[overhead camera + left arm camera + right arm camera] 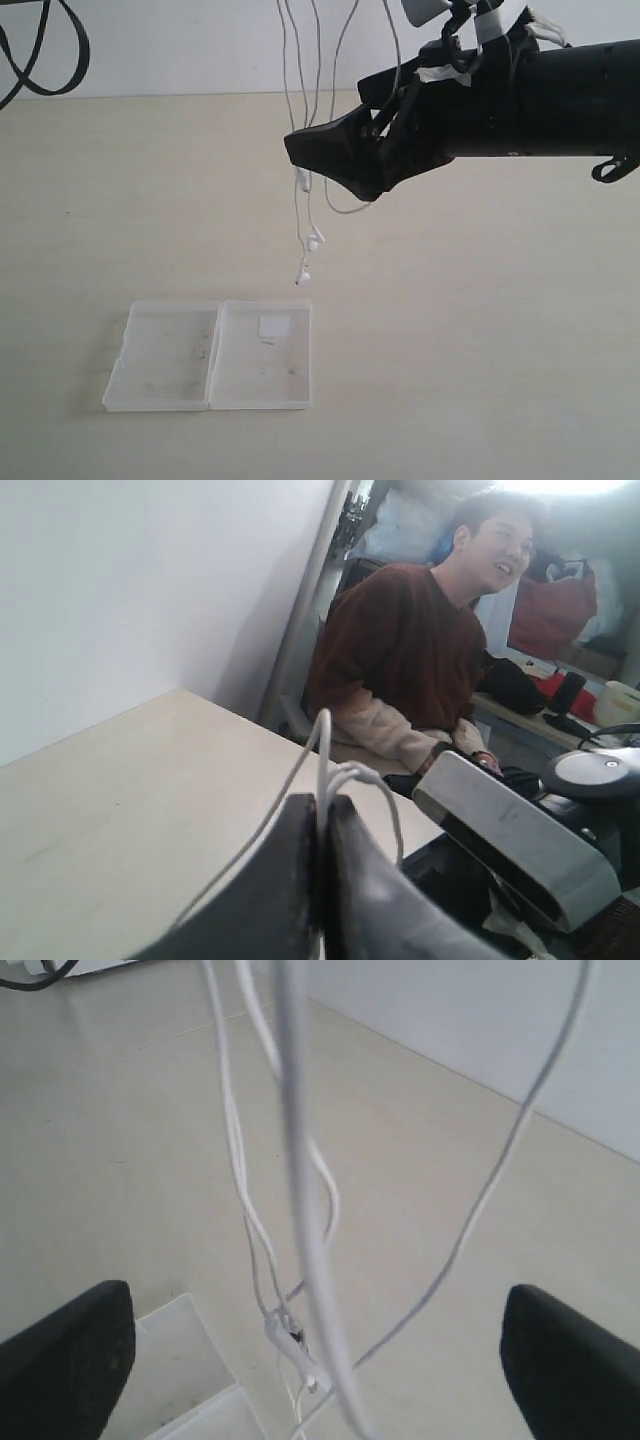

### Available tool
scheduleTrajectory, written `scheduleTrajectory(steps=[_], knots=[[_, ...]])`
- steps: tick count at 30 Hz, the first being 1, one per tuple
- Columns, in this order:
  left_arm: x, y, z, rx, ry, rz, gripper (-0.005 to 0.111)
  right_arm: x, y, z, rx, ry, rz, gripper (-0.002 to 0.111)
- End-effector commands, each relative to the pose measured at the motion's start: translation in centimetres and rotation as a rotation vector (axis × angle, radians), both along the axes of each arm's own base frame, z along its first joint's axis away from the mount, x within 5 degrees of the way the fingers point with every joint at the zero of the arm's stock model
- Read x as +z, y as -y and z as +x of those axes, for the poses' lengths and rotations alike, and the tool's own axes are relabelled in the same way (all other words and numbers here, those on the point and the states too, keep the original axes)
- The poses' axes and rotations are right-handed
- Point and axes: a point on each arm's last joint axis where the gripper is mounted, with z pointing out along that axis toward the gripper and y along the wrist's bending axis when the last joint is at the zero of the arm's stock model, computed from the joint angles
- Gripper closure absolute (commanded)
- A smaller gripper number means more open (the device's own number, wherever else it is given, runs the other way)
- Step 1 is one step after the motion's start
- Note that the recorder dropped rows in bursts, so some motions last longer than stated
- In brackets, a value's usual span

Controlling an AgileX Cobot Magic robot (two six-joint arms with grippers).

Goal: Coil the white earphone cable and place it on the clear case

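The white earphone cable (pixel 300 110) hangs in several long strands from above the exterior view's top edge. Its earbuds (pixel 313 240) dangle just above the table, over the far right corner of the clear case (pixel 165 355). That case lies open and flat, with a white sticker (pixel 273 325) in its right half. My left gripper (pixel 322 808) is shut on the cable's strands (pixel 322 755) and is out of the exterior view. My right gripper (pixel 320 1360) stands open, with loose strands (pixel 300 1210) hanging between its fingers (pixel 70 1355) without touching them. In the exterior view it (pixel 335 125) reaches in from the right.
A black cord loop (pixel 40 50) hangs at the exterior view's top left. The left wrist view shows a person in a brown sweater (pixel 400 650) seated beyond the table's edge, and a grey camera unit (pixel 510 840) near my left gripper.
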Motion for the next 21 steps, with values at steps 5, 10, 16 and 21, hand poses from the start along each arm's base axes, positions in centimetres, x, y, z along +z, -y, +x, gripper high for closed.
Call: scheduleTrajectory(steps=[5,10,16,21], knots=[[0.6,-0.1,0.1,0.009,-0.002,-0.054,0.107,-0.3,-0.2,-0.1,0.022,-0.014,0.014,0.014],[0.8,-0.1,0.2,0.015,-0.013,-0.084,0.107,-1.2,-0.5,0.3,0.032,-0.029,-0.006,0.014],[0.9,-0.1,0.1,0.010,-0.013,-0.095,0.107,-0.5,-0.7,1.3,0.008,-0.003,-0.010,0.014],[1.0,0.0,0.0,-0.002,-0.012,-0.109,0.107,0.4,-1.2,2.3,0.007,0.020,0.008,0.014]])
